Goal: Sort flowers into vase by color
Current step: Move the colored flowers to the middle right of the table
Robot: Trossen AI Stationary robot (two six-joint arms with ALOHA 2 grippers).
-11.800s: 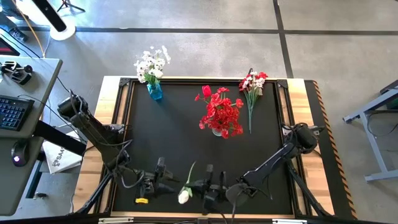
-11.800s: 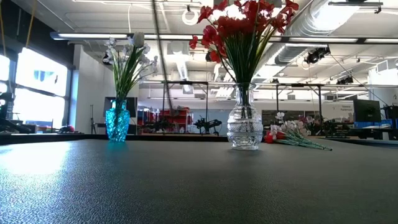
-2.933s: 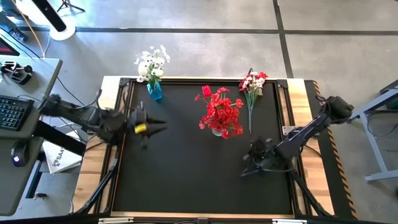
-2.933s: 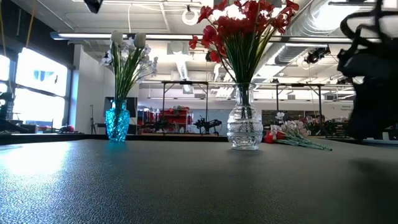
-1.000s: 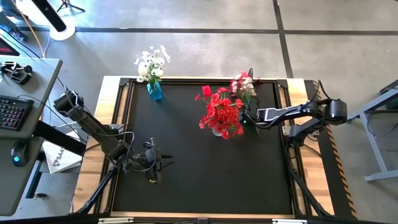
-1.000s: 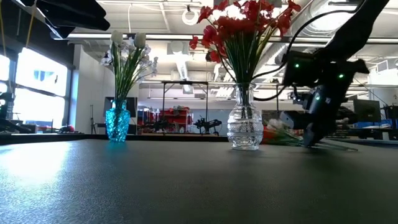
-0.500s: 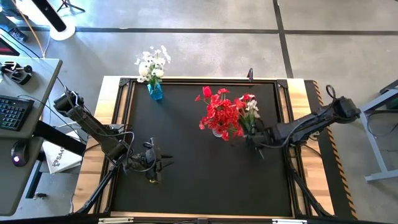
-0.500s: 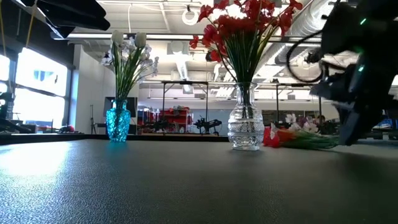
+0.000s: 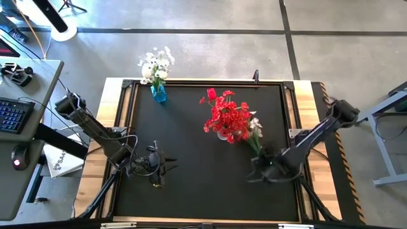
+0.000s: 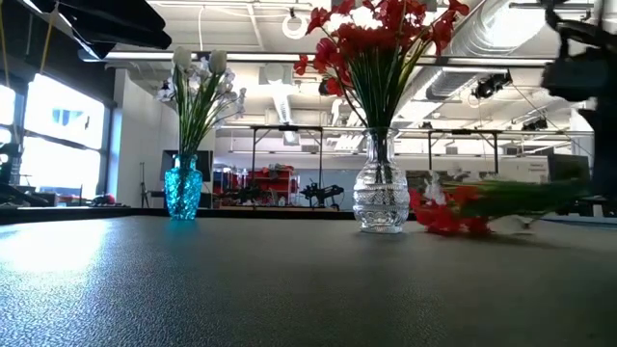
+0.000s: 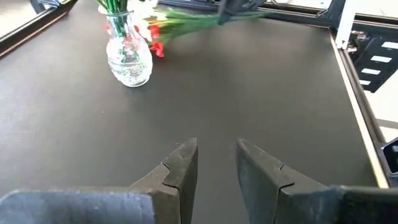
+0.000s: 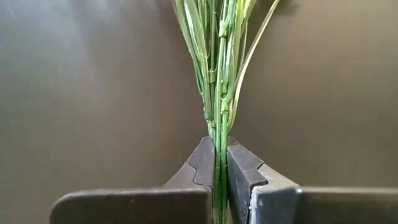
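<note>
A mixed bunch of red and white sprigs (image 9: 255,126) lies level in my right gripper (image 9: 260,154), right of the clear vase (image 10: 379,199) that holds red flowers (image 9: 226,114). In the low view the bunch (image 10: 482,200) hangs above the table. The right gripper (image 12: 219,154) is shut on its stems. A blue vase (image 9: 158,94) with white flowers stands at the far left. My left gripper (image 9: 166,168) waits open over the near left of the table, its fingers (image 11: 186,163) slightly apart, touching nothing. My right gripper pinches the bunch's green stems (image 12: 218,127) between its two fingers, several stems together, toward their cut end. The fingers lie along the stems, coming level from the table's near side. The bunch is held about level, blossoms (image 10: 446,218) drooping toward the far side next to the clear vase.
A raised black frame (image 9: 287,102) with wooden borders (image 9: 311,105) rims the black mat. The blossoms sit close to the red bouquet's right side. Open mat (image 9: 191,152) lies between the two arms. A desk with a keyboard (image 9: 13,114) stands beyond the table's left edge.
My right gripper has moved from the far right toward the near edge, carrying the mixed bunch with it. The bunch has left the table's far right corner, risen off the mat and now lies level beside the clear vase.
</note>
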